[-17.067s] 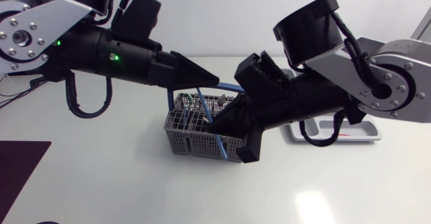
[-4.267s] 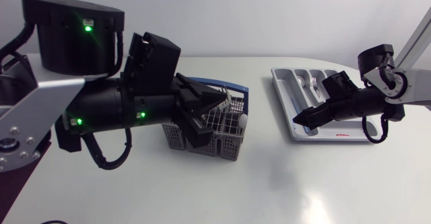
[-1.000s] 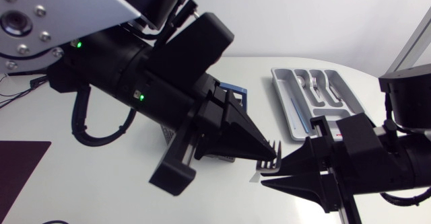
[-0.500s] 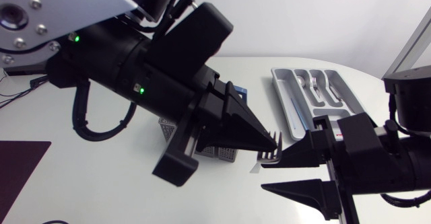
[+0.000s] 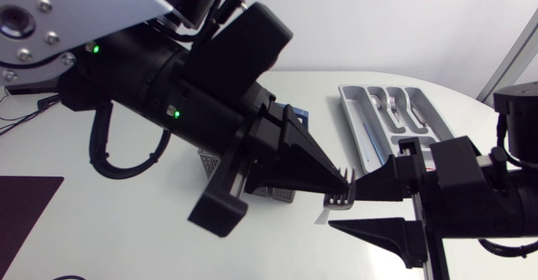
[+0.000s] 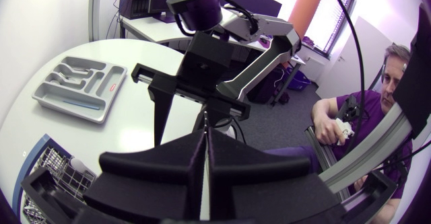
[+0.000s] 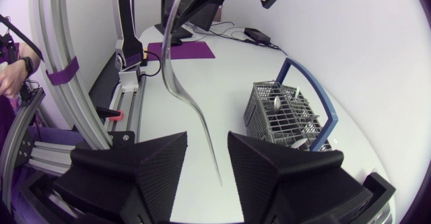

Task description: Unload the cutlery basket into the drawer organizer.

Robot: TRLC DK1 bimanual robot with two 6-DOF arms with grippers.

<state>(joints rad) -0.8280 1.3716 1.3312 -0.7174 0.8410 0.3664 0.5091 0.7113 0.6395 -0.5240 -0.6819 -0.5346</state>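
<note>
Here, your left jaws are clamped on the fork point(image 5: 338, 200), held above the table's middle; its handle runs between your right jaws, which stand spread on either side.

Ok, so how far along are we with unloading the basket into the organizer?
Partly done: a fork lies in the organizer. In hand: the left gripper grips a second fork above the table, its handle hanging between the open fingers of the right gripper, not yet gripped there. Left: the basket holds at least a spoon.
</note>
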